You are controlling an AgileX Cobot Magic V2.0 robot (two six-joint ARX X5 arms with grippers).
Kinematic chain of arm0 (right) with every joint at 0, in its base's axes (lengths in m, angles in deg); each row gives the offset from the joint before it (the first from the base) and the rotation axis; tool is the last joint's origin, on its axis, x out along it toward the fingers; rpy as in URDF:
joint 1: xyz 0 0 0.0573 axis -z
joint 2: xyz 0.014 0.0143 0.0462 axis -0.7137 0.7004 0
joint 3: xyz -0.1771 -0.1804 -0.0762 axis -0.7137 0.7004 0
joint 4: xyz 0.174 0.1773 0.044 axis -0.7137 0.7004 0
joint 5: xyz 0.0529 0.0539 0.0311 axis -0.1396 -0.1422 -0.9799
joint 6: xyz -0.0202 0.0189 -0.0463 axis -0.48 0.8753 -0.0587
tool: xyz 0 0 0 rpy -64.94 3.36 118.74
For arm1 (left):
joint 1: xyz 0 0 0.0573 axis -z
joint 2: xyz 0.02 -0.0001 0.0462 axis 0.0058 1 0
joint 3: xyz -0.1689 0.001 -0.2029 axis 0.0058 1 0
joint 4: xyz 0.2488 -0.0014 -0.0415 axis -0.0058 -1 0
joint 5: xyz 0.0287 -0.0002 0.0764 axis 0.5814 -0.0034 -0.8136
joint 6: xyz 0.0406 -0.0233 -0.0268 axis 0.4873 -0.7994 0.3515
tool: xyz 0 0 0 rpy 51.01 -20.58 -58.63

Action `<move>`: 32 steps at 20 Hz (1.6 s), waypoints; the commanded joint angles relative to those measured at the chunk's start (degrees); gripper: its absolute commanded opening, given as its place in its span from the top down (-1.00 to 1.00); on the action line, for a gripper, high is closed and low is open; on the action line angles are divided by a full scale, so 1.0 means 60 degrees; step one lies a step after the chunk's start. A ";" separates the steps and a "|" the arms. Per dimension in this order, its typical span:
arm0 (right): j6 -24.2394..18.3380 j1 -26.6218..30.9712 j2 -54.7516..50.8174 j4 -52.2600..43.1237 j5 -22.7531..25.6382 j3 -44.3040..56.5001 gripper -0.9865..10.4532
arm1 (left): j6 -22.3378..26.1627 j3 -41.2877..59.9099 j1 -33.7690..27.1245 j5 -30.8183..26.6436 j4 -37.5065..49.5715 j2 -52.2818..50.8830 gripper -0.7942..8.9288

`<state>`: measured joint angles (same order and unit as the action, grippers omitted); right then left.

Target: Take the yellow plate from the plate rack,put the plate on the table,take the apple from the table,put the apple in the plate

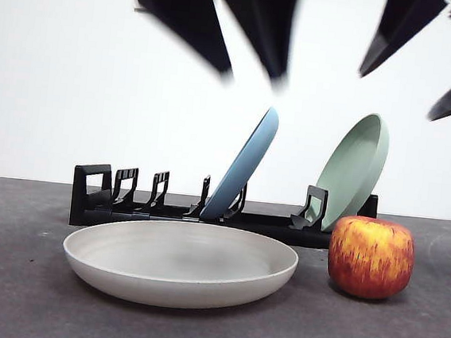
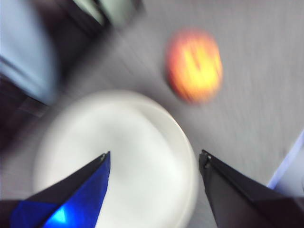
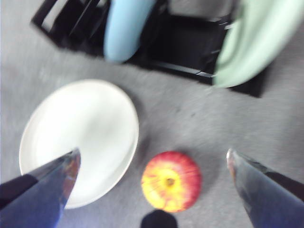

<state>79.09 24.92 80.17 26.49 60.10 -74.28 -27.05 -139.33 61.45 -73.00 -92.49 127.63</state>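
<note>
Presently the yellow plate [image 1: 179, 262] lies flat on the table [image 1: 5, 300], just in front of the plate rack [image 1: 91, 196]. The apple [image 1: 370, 257] stands on the table beside the plate's rim, apart from it, and nothing rests in the plate.

The front view shows the rack's contents in profile: a blue plate [image 1: 246, 165] leaning in a middle slot and a pale green plate [image 1: 355, 169] leaning at the end nearest the apple. Both grippers appear there only as dark, blurred jaws at the top edge, well above the objects.

The right wrist view supplies what the front view cannot: the right gripper [image 3: 153, 166] hangs above the apple [image 3: 171, 181], jaws spread wide and empty, with the plate [image 3: 80, 137] to one side.

The left wrist view is heavily smeared. It shows the left gripper [image 2: 154, 159] over the plate [image 2: 118, 156], jaws parted and holding nothing, and the apple [image 2: 194, 65] beyond the rim.
</note>
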 commanded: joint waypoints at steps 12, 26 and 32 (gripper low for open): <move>-0.0295 -0.1377 0.4499 -0.0503 0.2131 -0.0036 -0.11 | -0.0124 0.0029 0.0007 -0.3625 -0.0561 -0.6258 0.19; 0.0178 -0.1621 0.4448 0.0262 0.2106 -0.0736 0.84 | -0.0120 0.0029 0.0007 -0.3949 -0.1184 -0.6426 0.19; 0.0178 -0.2667 0.4288 0.0372 0.0747 -0.2725 0.85 | -0.0120 0.0029 0.0007 -0.3945 -0.1188 -0.6426 0.19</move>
<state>79.77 9.24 105.28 29.05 64.91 -90.32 -27.45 -139.35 61.45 -96.48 -99.83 89.16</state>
